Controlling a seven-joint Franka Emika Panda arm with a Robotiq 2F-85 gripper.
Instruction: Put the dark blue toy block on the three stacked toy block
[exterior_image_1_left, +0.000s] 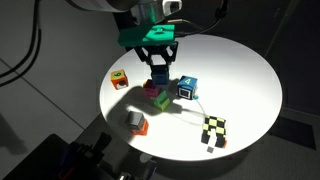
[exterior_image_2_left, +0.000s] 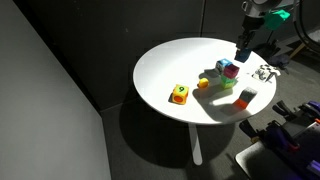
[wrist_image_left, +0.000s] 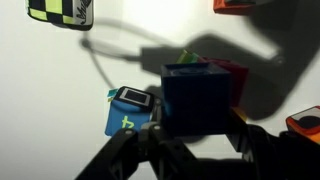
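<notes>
Round white desk (exterior_image_2_left: 160, 70), pincer (exterior_image_2_left: 243, 54) over its far side gripping a dark blue block (exterior_image_2_left: 243, 58), pink-topped stack of blocks (exterior_image_2_left: 229, 74) just below, orange block (exterior_image_2_left: 179, 94) well apart, grey-and-orange block (exterior_image_2_left: 246, 98) near the stack

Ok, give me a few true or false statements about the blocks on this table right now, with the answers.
1. The pincer grips the dark blue block. True.
2. The dark blue block rests on the bare table. False: it is in the pincer, over the pink and green stack.
3. The light blue block with a 4 stands close beside the stack. True.
4. The table is square. False: it is round.
5. The orange block tops the stack. False: it stands alone on the table.
</notes>
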